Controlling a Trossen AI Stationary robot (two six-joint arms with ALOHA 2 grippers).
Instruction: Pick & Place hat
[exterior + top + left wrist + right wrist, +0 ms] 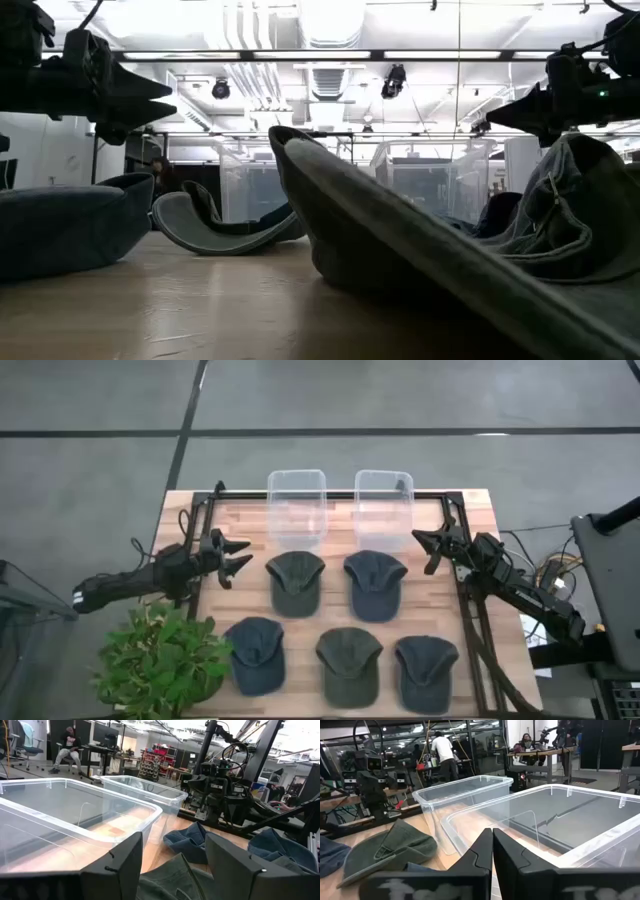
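Observation:
Five caps lie flat on the wooden table. An olive cap [296, 582] and a blue-grey cap [375, 584] form the middle row. A blue cap [255, 653], an olive cap [349, 664] and another blue cap [427, 672] form the near row. My left gripper [237, 557] hovers open at the table's left side, left of the olive middle cap [175, 880]. My right gripper [428, 546] hovers shut at the right side, just right of the blue-grey cap. Neither touches anything.
Two clear plastic bins [297, 506] [384, 508] stand side by side at the far edge, seen close in both wrist views [75, 820] [555, 825]. A potted plant [160, 660] sits at the near left corner. A black frame [470, 610] runs along the table's sides.

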